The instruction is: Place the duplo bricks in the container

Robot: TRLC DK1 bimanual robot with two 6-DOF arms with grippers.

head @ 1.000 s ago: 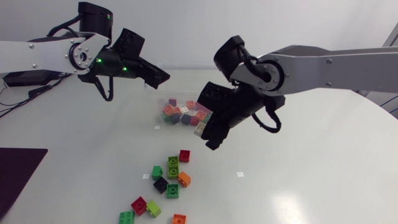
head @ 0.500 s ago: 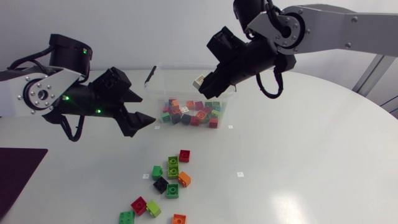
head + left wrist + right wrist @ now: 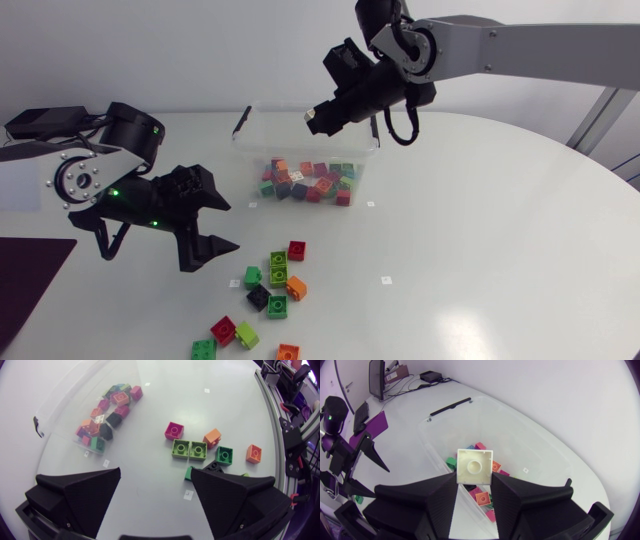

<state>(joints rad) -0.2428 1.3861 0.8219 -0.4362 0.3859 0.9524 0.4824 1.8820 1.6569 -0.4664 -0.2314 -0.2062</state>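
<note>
Your right gripper (image 3: 320, 118) is closed on a white brick (image 3: 475, 465), one finger on each side, stud side hidden and hollow underside facing the wrist camera. It hangs above the container (image 3: 280, 148), which stands at the far middle of the desk (image 3: 480, 260), and the wrist view shows the brick inside the line of the rim, over the bricks already collected (image 3: 310, 185).

So the step is the release, and it should be an easy one. Before you open, I would bring the brick lower into the box, since a drop from this height could bounce it off the pile and over the wall. Stay away from the far wall on the way down. Then part the fingers just enough to let it fall, and lift straight up so that neither finger catches the rim.

Your left gripper (image 3: 205, 228) is wide open and empty, hovering just left of the loose bricks (image 3: 277, 265) on the near part of the desk. Line it up on an outlying brick, such as the red one (image 3: 296, 250), so the fingers do not push its neighbours.
</note>
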